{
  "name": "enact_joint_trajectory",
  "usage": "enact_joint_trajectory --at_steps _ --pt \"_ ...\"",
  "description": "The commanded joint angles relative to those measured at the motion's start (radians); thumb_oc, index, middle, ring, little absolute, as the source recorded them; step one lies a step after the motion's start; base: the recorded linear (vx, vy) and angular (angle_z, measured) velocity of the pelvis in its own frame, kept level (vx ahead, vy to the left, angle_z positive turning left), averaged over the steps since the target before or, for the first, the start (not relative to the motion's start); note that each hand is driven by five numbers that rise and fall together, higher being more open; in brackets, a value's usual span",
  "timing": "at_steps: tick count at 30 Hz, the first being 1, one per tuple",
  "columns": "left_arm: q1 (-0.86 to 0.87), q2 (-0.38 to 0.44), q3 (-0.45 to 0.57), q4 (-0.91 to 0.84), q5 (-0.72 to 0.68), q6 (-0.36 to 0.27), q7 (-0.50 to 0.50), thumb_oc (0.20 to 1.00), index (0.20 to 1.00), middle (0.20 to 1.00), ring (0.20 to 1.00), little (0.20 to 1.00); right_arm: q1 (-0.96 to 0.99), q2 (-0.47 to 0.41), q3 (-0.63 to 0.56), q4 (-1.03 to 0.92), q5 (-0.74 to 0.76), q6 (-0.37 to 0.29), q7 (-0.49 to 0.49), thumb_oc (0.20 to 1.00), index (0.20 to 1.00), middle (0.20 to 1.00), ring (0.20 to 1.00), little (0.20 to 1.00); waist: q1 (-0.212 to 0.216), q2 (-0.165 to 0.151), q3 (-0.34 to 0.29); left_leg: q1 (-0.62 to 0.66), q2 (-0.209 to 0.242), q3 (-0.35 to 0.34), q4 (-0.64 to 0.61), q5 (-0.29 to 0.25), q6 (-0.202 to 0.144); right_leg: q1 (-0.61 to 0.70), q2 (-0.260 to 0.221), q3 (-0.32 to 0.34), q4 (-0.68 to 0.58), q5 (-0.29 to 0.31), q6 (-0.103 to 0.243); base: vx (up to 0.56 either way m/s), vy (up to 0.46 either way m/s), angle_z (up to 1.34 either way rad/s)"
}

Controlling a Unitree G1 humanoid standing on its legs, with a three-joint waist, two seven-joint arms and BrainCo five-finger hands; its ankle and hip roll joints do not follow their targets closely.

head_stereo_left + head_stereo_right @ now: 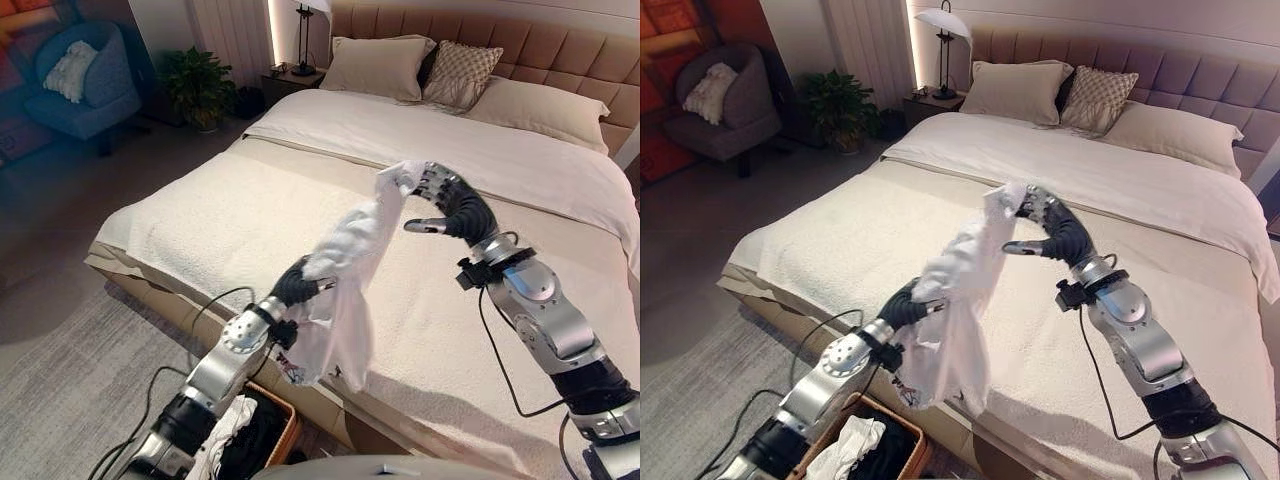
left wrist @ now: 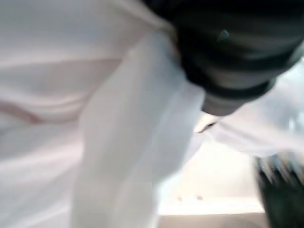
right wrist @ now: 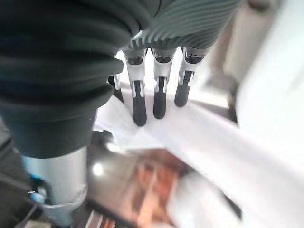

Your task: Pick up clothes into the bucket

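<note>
A white garment [image 1: 345, 250] hangs in the air over the near edge of the bed [image 1: 190, 225], stretched between my two hands. Its upper end lies against the fingers [image 3: 140, 102] of my right hand [image 1: 455, 205], which are nearly straight, with the thumb held apart from the cloth. My left hand [image 1: 294, 283] is lower down with its fingers closed on the cloth. Below the left arm stands the brown basket [image 1: 895, 413], holding a white piece [image 1: 845, 450] and dark clothes.
Several pillows [image 1: 400, 65] lie at the headboard. A lamp on a nightstand [image 1: 290, 75], a potted plant [image 1: 200, 85] and a blue armchair [image 1: 85, 85] stand far left. Grey carpet [image 1: 70, 350] runs along the bed's left side.
</note>
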Motion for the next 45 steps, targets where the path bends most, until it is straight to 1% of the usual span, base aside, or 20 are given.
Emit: enact_joint_trajectory --at_steps 1,5,6,7,9,10,12,14,15,17,18,20,21,27,31,36,37,43,44,45 --pt "0.041 0.083 0.138 -0.144 0.049 -0.097 0.052 0.200 0.200 0.200 0.200 0.200 0.014 0.021 -0.090 -0.024 -0.119 -0.069 -0.067 1.000 1.000 1.000 1.000 1.000 0.034 -0.048 -0.048 -0.014 -0.022 0.014 0.047 -0.086 0.027 -0.044 -0.026 0.002 0.082 -0.015 0.023 0.00 -0.006 0.04" --pt "0.173 0.100 0.337 -0.269 0.030 -0.132 0.087 0.200 0.200 0.200 0.200 0.200 0.133 0.071 -0.161 0.048 -0.221 -0.055 -0.100 1.000 1.000 1.000 1.000 1.000 0.046 -0.045 -0.031 -0.021 -0.024 0.011 0.044 -0.082 0.028 -0.048 -0.024 -0.003 0.073 -0.010 0.023 0.01 -0.001 0.01" --pt "0.174 0.100 0.337 -0.270 0.030 -0.132 0.087 0.200 0.200 0.200 0.200 0.200 0.133 0.071 -0.161 0.048 -0.221 -0.055 -0.100 1.000 1.000 1.000 1.000 1.000 0.045 -0.045 -0.030 -0.020 -0.023 0.011 0.044 -0.082 0.028 -0.047 -0.023 -0.003 0.073 -0.011 0.023 -0.03 0.003 0.03" --pt "0.226 0.088 0.426 -0.305 0.007 -0.150 0.103 0.200 0.200 0.200 0.200 0.200 0.205 0.100 -0.187 0.097 -0.244 -0.043 -0.098 1.000 1.000 1.000 1.000 1.000 0.049 -0.044 -0.017 -0.025 -0.024 0.006 0.046 -0.082 0.029 -0.051 -0.022 -0.005 0.073 -0.012 0.021 -0.02 0.005 0.07" --pt "0.274 0.073 0.494 -0.339 0.010 -0.162 0.110 0.200 0.200 0.200 0.200 0.200 0.270 0.123 -0.204 0.165 -0.297 -0.030 -0.101 1.000 1.000 1.000 1.000 1.000 0.053 -0.042 -0.006 -0.029 -0.025 0.002 0.048 -0.082 0.030 -0.052 -0.021 -0.008 0.072 -0.013 0.020 -0.01 0.003 0.03" --pt "0.311 0.052 0.544 -0.365 -0.025 -0.178 0.119 0.200 0.200 0.200 0.200 0.200 0.312 0.150 -0.200 0.289 -0.306 -0.013 -0.108 1.000 1.000 1.000 1.000 1.000 0.058 -0.041 0.008 -0.036 -0.027 -0.004 0.051 -0.081 0.030 -0.055 -0.020 -0.012 0.073 -0.013 0.019 0.00 0.000 0.00" --pt "0.332 0.047 0.567 -0.381 -0.046 -0.184 0.115 0.200 0.200 0.200 0.200 0.200 0.322 0.156 -0.191 0.352 -0.329 -0.010 -0.115 1.000 1.000 1.000 1.000 1.000 0.058 -0.041 0.013 -0.040 -0.027 -0.006 0.053 -0.082 0.030 -0.056 -0.021 -0.016 0.074 -0.014 0.019 -0.04 0.002 0.10" --pt "0.364 0.041 0.600 -0.400 -0.117 -0.197 0.105 0.200 0.200 0.200 0.200 0.200 0.339 0.172 -0.169 0.532 -0.391 0.015 -0.140 1.000 1.000 1.000 1.000 1.000 0.065 -0.034 0.047 -0.065 -0.034 -0.015 0.068 -0.078 0.029 -0.077 -0.022 -0.021 0.087 -0.013 0.017 -0.10 0.010 0.16" --pt "0.365 0.042 0.602 -0.401 -0.118 -0.197 0.105 0.200 0.200 0.200 0.200 0.200 0.336 0.172 -0.168 0.536 -0.392 0.013 -0.141 1.000 1.000 1.000 1.000 1.000 0.064 -0.034 0.047 -0.067 -0.034 -0.015 0.070 -0.079 0.029 -0.078 -0.023 -0.021 0.088 -0.014 0.017 -0.11 0.011 0.08" --pt "0.372 0.049 0.608 -0.396 -0.162 -0.205 0.099 0.200 0.200 0.200 0.200 0.200 0.329 0.175 -0.143 0.673 -0.417 0.016 -0.152 1.000 1.000 1.000 1.000 1.000 0.066 -0.029 0.077 -0.094 -0.041 -0.023 0.093 -0.077 0.029 -0.102 -0.028 -0.026 0.110 -0.014 0.016 -0.14 0.017 0.03" --pt "0.372 0.054 0.601 -0.382 -0.181 -0.207 0.108 0.200 0.200 0.200 0.200 0.200 0.325 0.177 -0.120 0.774 -0.441 0.026 -0.159 1.000 1.000 1.000 1.000 1.000 0.069 -0.023 0.112 -0.125 -0.048 -0.030 0.115 -0.073 0.030 -0.129 -0.032 -0.033 0.132 -0.013 0.015 -0.22 0.026 0.09" --pt "0.368 0.056 0.598 -0.367 -0.177 -0.211 0.119 0.200 0.200 0.200 0.200 0.200 0.314 0.179 -0.105 0.846 -0.449 0.029 -0.165 1.000 1.000 1.000 1.000 1.000 0.068 -0.019 0.135 -0.154 -0.053 -0.035 0.136 -0.071 0.032 -0.156 -0.037 -0.037 0.153 -0.014 0.014 -0.19 0.025 0.14" --pt "0.359 0.065 0.589 -0.341 -0.181 -0.215 0.134 0.200 0.200 0.200 0.200 0.200 0.304 0.181 -0.090 0.913 -0.463 0.032 -0.175 1.000 1.000 1.000 1.000 1.000 0.068 -0.012 0.174 -0.202 -0.058 -0.041 0.168 -0.066 0.032 -0.200 -0.046 -0.041 0.183 -0.014 0.012 -0.14 0.024 0.15" --pt "0.320 0.096 0.550 -0.200 -0.126 -0.214 0.192 0.200 0.200 0.200 0.200 0.200 0.243 0.170 -0.043 1.143 -0.485 0.050 -0.212 1.000 1.000 1.000 1.000 1.000 0.071 0.002 0.237 -0.335 -0.077 -0.061 0.251 -0.062 0.034 -0.319 -0.072 -0.047 0.266 -0.022 0.006 -0.12 0.045 0.14" --pt "0.286 0.102 0.518 -0.082 -0.012 -0.201 0.267 0.200 0.200 0.200 0.200 0.200 0.220 0.166 -0.030 1.176 -0.467 0.047 -0.242 1.000 1.000 1.000 1.000 1.000 0.073 0.003 0.276 -0.411 -0.086 -0.061 0.288 -0.060 0.036 -0.394 -0.084 -0.044 0.315 -0.032 0.003 -0.05 0.055 0.10" --pt "0.172 0.051 0.437 0.156 0.033 -0.178 0.351 0.200 0.200 0.200 0.200 0.200 0.180 0.172 0.007 1.132 -0.432 0.036 -0.266 1.000 1.000 1.000 1.000 1.000 0.058 -0.003 0.340 -0.510 -0.097 -0.041 0.367 -0.075 0.046 -0.492 -0.098 -0.021 0.387 -0.046 -0.003 -0.05 0.067 0.08" --pt "0.171 0.051 0.436 0.158 0.033 -0.179 0.352 0.200 0.200 0.200 0.200 0.200 0.179 0.172 0.007 1.132 -0.432 0.036 -0.266 1.000 1.000 1.000 1.000 1.000 0.059 -0.002 0.339 -0.512 -0.097 -0.041 0.368 -0.076 0.046 -0.495 -0.098 -0.020 0.389 -0.047 -0.003 -0.06 0.056 0.01" --pt "0.012 0.017 0.352 0.370 0.107 -0.154 0.461 0.200 0.200 0.200 0.200 0.200 0.096 0.171 0.060 1.086 -0.404 0.017 -0.313 1.000 1.000 1.000 1.000 1.000 0.040 -0.020 0.400 -0.639 -0.098 -0.012 0.477 -0.107 0.055 -0.619 -0.091 0.019 0.464 -0.057 -0.011 -0.05 0.051 -0.12" --pt "-0.047 0.013 0.330 0.439 0.127 -0.140 0.504 0.200 0.200 0.200 0.200 0.200 0.071 0.171 0.080 1.068 -0.395 0.011 -0.329 1.000 1.000 1.000 1.000 1.000 0.032 -0.028 0.416 -0.668 -0.094 -0.011 0.511 -0.146 0.053 -0.651 -0.087 0.033 0.496 -0.088 -0.006 -0.06 0.029 -0.11" --pt "-0.051 0.013 0.329 0.440 0.127 -0.141 0.505 0.200 0.200 0.200 0.200 0.200 0.069 0.171 0.078 1.068 -0.394 0.011 -0.329 1.000 1.000 1.000 1.000 1.000 0.032 -0.028 0.420 -0.682 -0.095 -0.005 0.507 -0.114 0.056 -0.663 -0.090 0.027 0.488 -0.059 -0.012 0.03 0.016 -0.15"
